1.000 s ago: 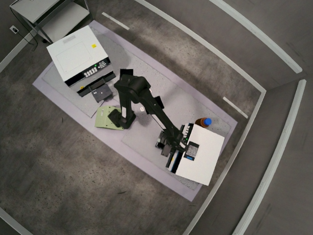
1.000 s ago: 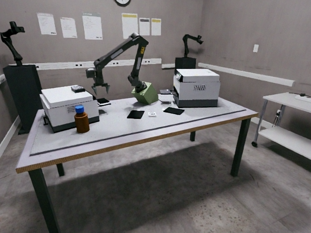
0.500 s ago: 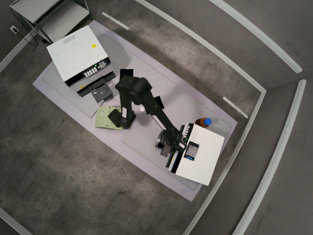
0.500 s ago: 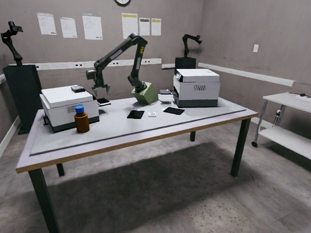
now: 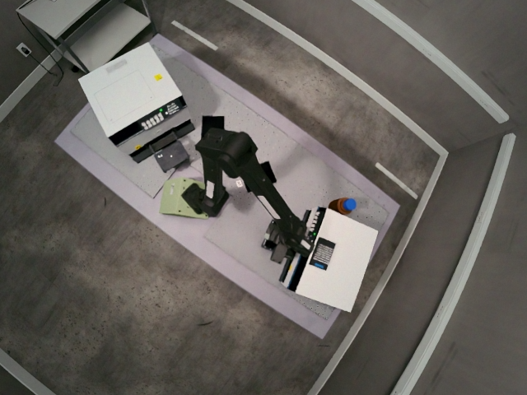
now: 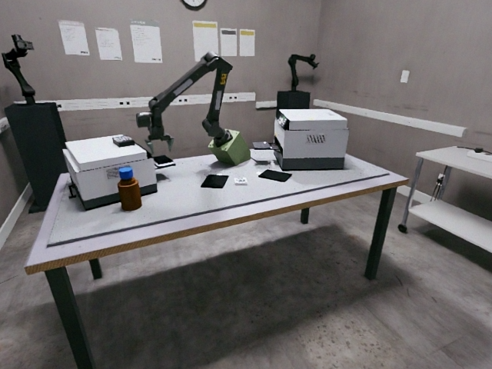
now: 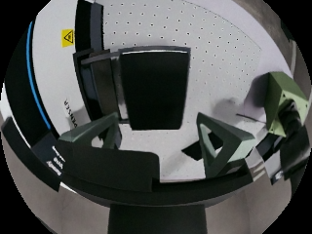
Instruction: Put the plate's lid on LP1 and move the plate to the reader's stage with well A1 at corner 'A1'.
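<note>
The black lidded plate (image 6: 163, 160) (image 7: 156, 88) sits on the dispenser's stage, next to the white dispenser (image 5: 340, 263) (image 6: 99, 152). My gripper (image 6: 159, 141) (image 7: 157, 116) (image 5: 278, 253) hangs open and empty a little above the plate, with a finger on each side of its near end in the wrist view. In the overhead view the arm hides most of the plate. The white reader (image 5: 128, 89) (image 6: 314, 119) stands at the other end of the bench, and its dark stage (image 5: 170, 154) (image 6: 262, 144) is pulled out in front and is bare.
A brown bottle with a blue cap (image 5: 342, 206) (image 6: 129, 194) stands by the dispenser. Two black bench pads (image 6: 214, 181) (image 6: 274, 174) and a small white label (image 6: 240, 181) lie mid-bench; I cannot read their names. The arm's green base (image 5: 174, 197) (image 6: 234, 148) is near the reader.
</note>
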Robot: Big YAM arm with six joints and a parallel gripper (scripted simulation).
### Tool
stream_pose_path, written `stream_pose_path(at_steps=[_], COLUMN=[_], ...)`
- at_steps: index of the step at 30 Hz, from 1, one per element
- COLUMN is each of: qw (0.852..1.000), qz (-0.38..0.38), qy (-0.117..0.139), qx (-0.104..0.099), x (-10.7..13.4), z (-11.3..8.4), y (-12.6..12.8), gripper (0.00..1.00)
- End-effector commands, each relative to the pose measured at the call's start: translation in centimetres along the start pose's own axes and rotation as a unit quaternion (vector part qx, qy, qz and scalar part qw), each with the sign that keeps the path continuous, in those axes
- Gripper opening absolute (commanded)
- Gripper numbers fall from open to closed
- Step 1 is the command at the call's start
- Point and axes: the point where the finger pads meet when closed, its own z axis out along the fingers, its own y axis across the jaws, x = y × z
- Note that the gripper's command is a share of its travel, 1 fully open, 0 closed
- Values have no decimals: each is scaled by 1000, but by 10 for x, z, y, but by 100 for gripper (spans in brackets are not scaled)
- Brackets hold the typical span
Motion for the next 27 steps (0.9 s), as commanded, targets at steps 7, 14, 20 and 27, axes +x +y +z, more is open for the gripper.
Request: stream_pose_path(at_steps=[7,14,20,27], qw=[1000,1000,1000,1000], qz=[0,6,7,2], qy=[-1,-2,-4,0], qx=[-9,-2,-7,-4], x=[1,-3,-7,-3], z=[2,12,15,21], y=[9,4,8,6], gripper=[100,100,100,100])
